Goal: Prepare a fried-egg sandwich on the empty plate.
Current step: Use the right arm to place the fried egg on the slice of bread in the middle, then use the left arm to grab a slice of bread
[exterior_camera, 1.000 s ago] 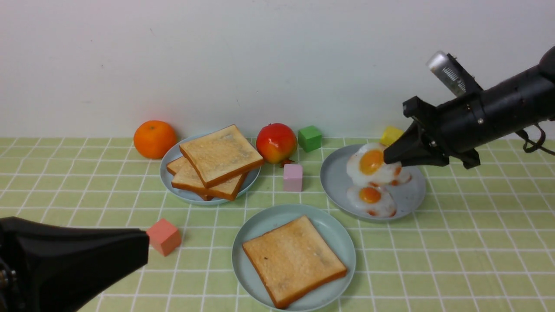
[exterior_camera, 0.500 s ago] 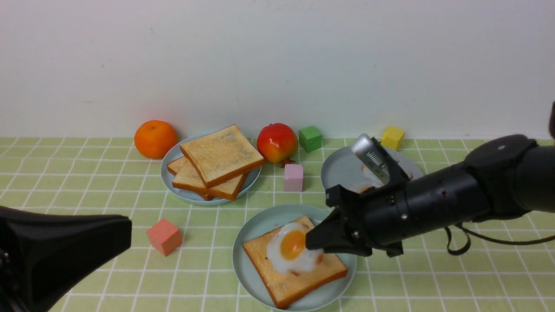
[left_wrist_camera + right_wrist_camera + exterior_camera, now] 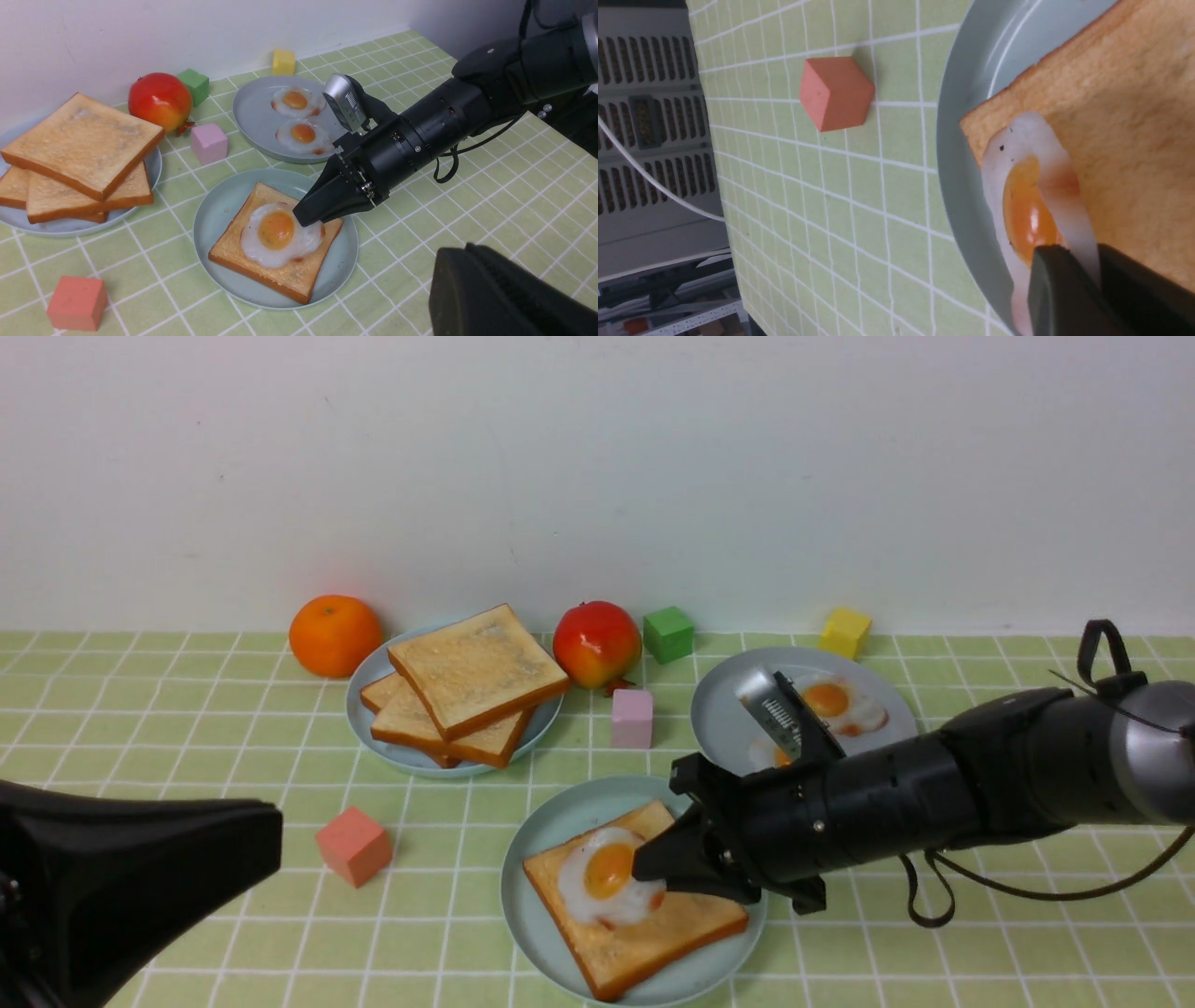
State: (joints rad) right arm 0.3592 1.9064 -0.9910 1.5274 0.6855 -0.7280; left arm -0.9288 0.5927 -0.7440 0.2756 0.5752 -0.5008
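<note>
Standing on the robot's side, I see the right gripper (image 3: 644,875) low over the mint plate (image 3: 513,896). Its tip touches the fried egg (image 3: 597,887), which lies on a toast slice (image 3: 653,933) on that plate. How wide the gripper stands I cannot tell from here. The left gripper (image 3: 266,847) hangs over the tabletop (image 3: 1027,952) at the near left, pressed together. An orange (image 3: 334,635) shows only from this side, and the right arm hides part of the grey plate (image 3: 724,719) behind it.

The left wrist view shows most of that plate: a second egg (image 3: 295,100) and a third egg (image 3: 302,135) lie on it, just beside each other.

The right wrist view shows the grip. The two fingers (image 3: 1059,280) are nearly together, pinching the white edge of the fried egg beside its yolk. A red cube (image 3: 836,93) sits apart from the plate.
</note>
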